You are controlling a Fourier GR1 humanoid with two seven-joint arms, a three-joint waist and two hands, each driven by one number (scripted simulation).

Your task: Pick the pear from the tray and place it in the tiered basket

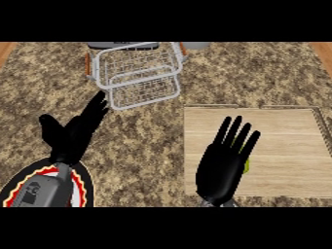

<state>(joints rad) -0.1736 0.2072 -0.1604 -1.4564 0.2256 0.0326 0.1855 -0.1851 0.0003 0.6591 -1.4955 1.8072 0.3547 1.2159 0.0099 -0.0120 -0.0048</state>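
You had the right hand (226, 165) spread flat over the tray (290, 146), fingers straight and pointing away from you, holding nothing. The pear (247, 167) lay on the tray under that hand; only a yellow-green sliver showed past the palm's right edge, so its shape and how it lay could not be told.

The step in hand looked like the pick itself, with no grasp made yet. To do it well, you wanted the palm centred on the fruit rather than left of it, then the fingers and thumb curled round it from both sides before any lift. A pear is round and would likely roll on the smooth wood if nudged by one side first.

Apart from the pear, the tray showed nothing else on its boards. The basket (141, 73) stood well apart, up and left across the bench (139, 146), and both wire tiers looked bare. The left hand (71, 133) rested open at the left, over the rim of a plate (82, 182), fingers toward the basket.
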